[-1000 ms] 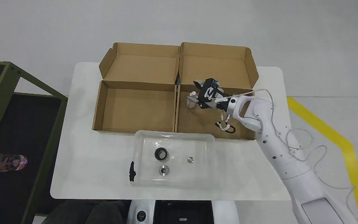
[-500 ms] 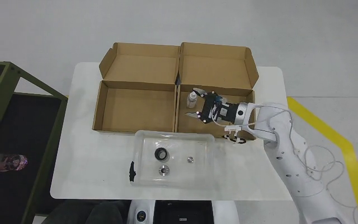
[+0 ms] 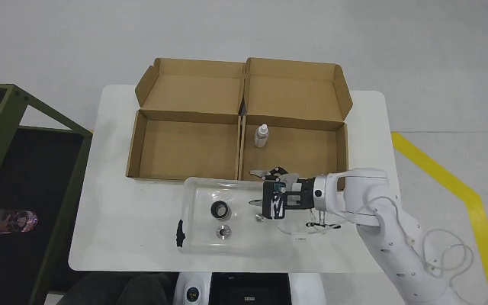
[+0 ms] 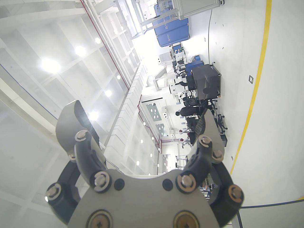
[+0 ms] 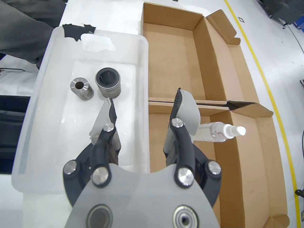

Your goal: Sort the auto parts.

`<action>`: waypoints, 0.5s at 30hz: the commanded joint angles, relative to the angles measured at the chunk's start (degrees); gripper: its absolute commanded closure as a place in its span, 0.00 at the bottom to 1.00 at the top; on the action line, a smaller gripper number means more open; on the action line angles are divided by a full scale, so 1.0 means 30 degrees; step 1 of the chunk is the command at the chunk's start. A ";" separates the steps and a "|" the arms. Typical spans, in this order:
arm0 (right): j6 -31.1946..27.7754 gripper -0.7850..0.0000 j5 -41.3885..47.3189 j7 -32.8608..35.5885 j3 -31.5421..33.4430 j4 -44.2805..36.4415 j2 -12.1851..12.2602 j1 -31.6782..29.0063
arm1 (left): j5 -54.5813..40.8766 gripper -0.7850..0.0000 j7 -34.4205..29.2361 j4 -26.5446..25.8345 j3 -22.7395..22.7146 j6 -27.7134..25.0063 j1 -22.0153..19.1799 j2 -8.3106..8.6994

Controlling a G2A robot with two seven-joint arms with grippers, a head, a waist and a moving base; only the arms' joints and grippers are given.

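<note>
A clear plastic bin [image 3: 200, 186] at the table's front holds a black-bored bearing [image 3: 221, 210], a steel cylinder [image 3: 223, 232] and a small metal part [image 3: 260, 217]. My right gripper [image 3: 257, 187] hovers open and empty over the bin's right end, straddling its far wall. The right wrist view shows the bearing [image 5: 108, 82] and cylinder [image 5: 81, 88] just beyond that gripper [image 5: 144, 95]. A white bottle [image 3: 261, 136] stands in the right cardboard box [image 3: 305, 156]. My left gripper [image 4: 141, 113] points up into the room, open and empty.
An empty left cardboard box [image 3: 183, 149] adjoins the right one, both with raised lids behind. Black torn tape [image 3: 180, 232] sticks to the bin's left corner. A green frame [image 3: 30, 145] stands off the table's left side.
The right gripper let go of the white bottle in the right box, then drew back toward the front and now sits over the bin's right end.
</note>
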 commanded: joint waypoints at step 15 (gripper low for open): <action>-0.0246 0.37 -0.0797 0.3465 -0.1925 -0.1424 0.0676 -0.1208 | 0.0000 0.00 0.0000 -0.0001 0.0000 0.0000 0.0000 0.0000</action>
